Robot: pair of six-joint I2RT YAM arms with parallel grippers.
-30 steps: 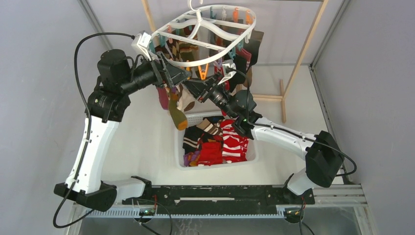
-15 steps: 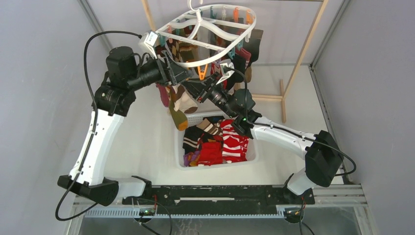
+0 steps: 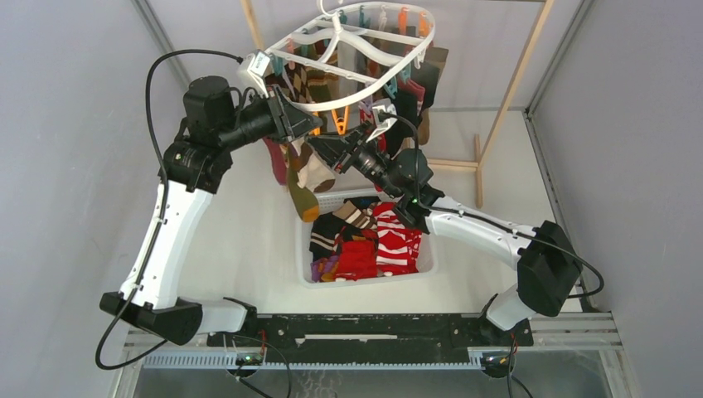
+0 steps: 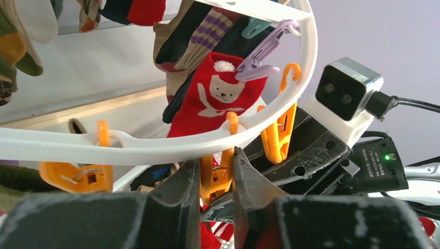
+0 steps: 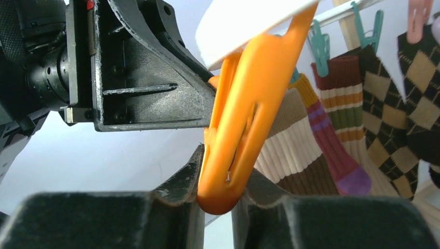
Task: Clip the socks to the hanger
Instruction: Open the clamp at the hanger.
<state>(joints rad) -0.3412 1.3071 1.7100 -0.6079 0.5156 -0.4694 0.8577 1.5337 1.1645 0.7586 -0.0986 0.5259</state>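
The white oval hanger (image 3: 311,104) hangs at the back with several socks (image 3: 300,176) clipped under it. In the left wrist view its rim (image 4: 155,146) crosses just above my left gripper (image 4: 216,174), which is shut on the upper end of an orange clip (image 4: 224,171) hanging from that rim. A red sock with a bear face (image 4: 215,96) hangs behind, held by a lilac clip. My right gripper (image 5: 220,194) reaches up from below, its fingers pressed against both sides of the lower tip of an orange clip (image 5: 241,124). No sock shows between either pair of fingers. The two grippers meet under the hanger's front rim (image 3: 325,141).
A white slotted basket (image 3: 302,249) below the hanger holds several loose socks (image 3: 369,240). A bare wooden frame (image 3: 518,79) stands at the back right. More orange clips (image 4: 277,140) hang along the rim, and the right wrist's camera (image 4: 345,93) sits close behind them.
My left arm shifted a little at the hanger's front rim and its jaws closed on the orange clip. The hanger tipped slightly. The right arm stayed put, its jaws easing a little.
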